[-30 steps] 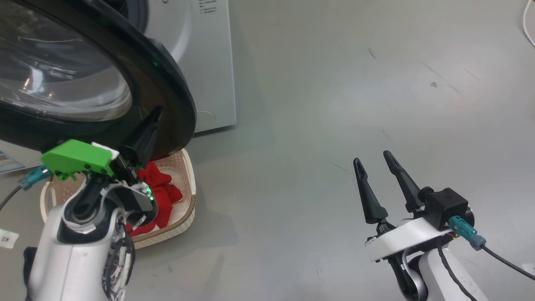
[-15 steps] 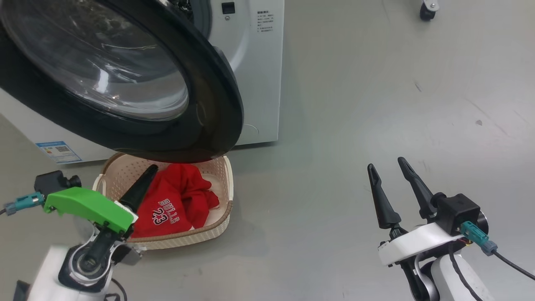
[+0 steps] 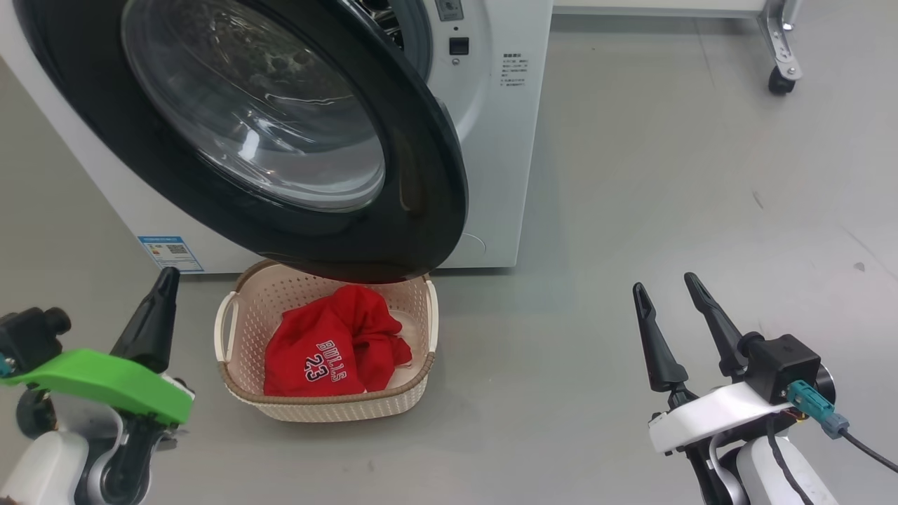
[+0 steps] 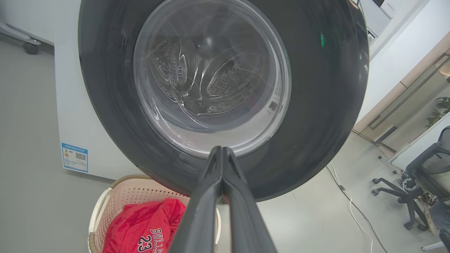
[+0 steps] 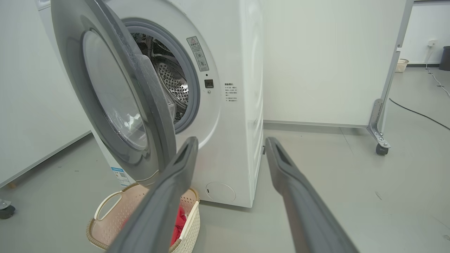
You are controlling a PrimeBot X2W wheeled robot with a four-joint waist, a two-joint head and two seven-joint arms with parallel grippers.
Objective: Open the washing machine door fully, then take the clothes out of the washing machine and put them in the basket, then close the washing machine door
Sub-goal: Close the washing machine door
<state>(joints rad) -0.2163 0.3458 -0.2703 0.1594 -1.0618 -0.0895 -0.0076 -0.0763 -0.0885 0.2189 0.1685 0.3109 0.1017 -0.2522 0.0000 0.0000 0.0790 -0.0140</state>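
Grey floor, white washing machine at back.

Head view: black-ringed door swung partway out, hanging over basket. Red clothes piled in basket, "BULLS 23" facing up. Left gripper just left of basket, fingers pressed together, nothing in them. Right gripper way off to right, fingers spread, empty.

Left wrist view: closed fingers aimed at door glass, basket below.

Right wrist view: door ajar, steel drum peeking out behind it, basket at machine's foot.
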